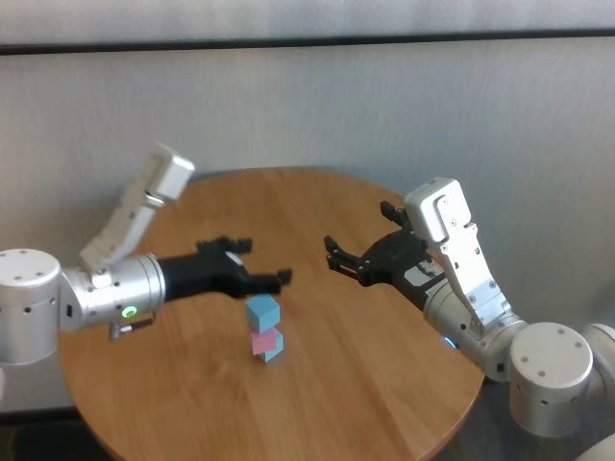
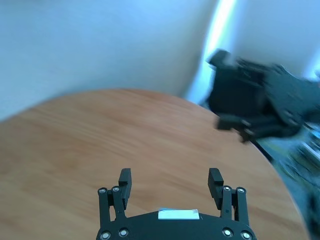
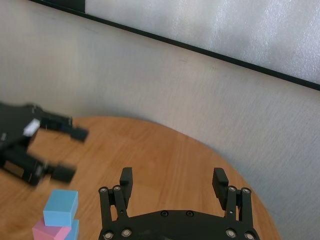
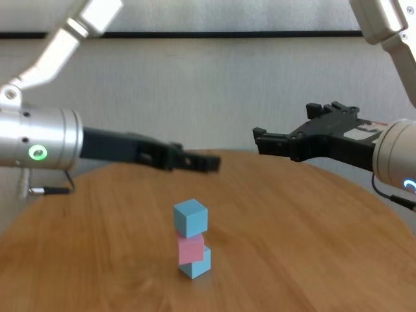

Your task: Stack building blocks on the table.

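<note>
All three blocks stood in one column on the counter [image 1: 384, 384]: blue block [image 4: 190, 217] on pink block [image 4: 191, 249] on blue base [image 4: 197, 266], the layers slightly twisted. Left pincer [image 1: 258, 269] and right pincer [image 1: 336, 257] both hung open and empty, the stack below and between them, untouched. Stacking judged complete; only arm retreat appeared left.

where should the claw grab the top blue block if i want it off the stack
Take the top blue block by two opposite vertical faces, coming down from above. It sits twisted on the pink block, so turn the claw to match its faces. The left claw, open, is nearest.
</note>
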